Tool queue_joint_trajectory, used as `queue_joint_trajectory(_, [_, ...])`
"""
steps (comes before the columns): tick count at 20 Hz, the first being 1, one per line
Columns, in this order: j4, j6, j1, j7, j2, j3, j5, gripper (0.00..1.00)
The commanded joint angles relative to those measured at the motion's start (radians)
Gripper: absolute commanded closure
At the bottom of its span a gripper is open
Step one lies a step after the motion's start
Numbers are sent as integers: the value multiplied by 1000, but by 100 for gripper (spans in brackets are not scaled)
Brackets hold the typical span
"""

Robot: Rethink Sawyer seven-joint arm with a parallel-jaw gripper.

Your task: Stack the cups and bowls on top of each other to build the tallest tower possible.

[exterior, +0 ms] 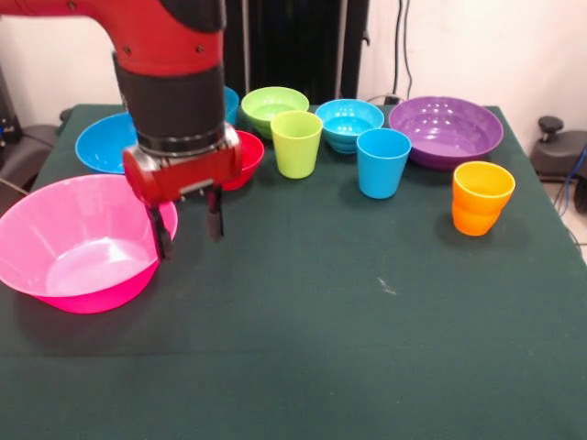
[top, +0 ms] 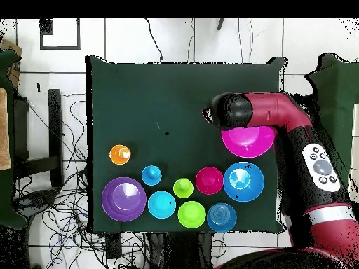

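My gripper (exterior: 188, 225) is open and empty, hanging low at the right rim of the huge pink bowl (exterior: 81, 246). Its left finger (exterior: 163, 235) is right at that rim. Behind the arm stand the large blue bowl (exterior: 101, 144), the small red bowl (exterior: 249, 152) and a small blue bowl (exterior: 231, 101), which is mostly hidden. Along the back are the lime green bowl (exterior: 273, 104), lime green cup (exterior: 296, 143), ribbed cyan bowl (exterior: 348, 121), light blue cup (exterior: 382, 162), purple bowl (exterior: 447, 129) and orange cup (exterior: 481, 198). Each stands alone; nothing is stacked.
The dark green table (exterior: 321, 312) has its open room in front of the row of ware. In the overhead view the arm (top: 280, 112) reaches over the pink bowl (top: 251, 142) from the table's right side. Cables lie on the floor around the table.
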Motion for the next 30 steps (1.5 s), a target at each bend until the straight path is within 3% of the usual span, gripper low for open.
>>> queue_joint_trajectory(1, [68,-95,41,3,95,-67,-102,0])
queue_joint_trajectory(10, [85,-59,10,-63,70,-55,-78,0])
queue_joint_trajectory(18, [183,102,-47,-141,-103,-13,12,0])
queue_joint_trajectory(27, [183,101,-70,-153,-102,0,3,0])
queue_joint_trajectory(28, [183,90,-66,-138,-90,-14,-13,0])
queue_joint_trajectory(30, [223,52,-47,8,-79,-85,-26,0])
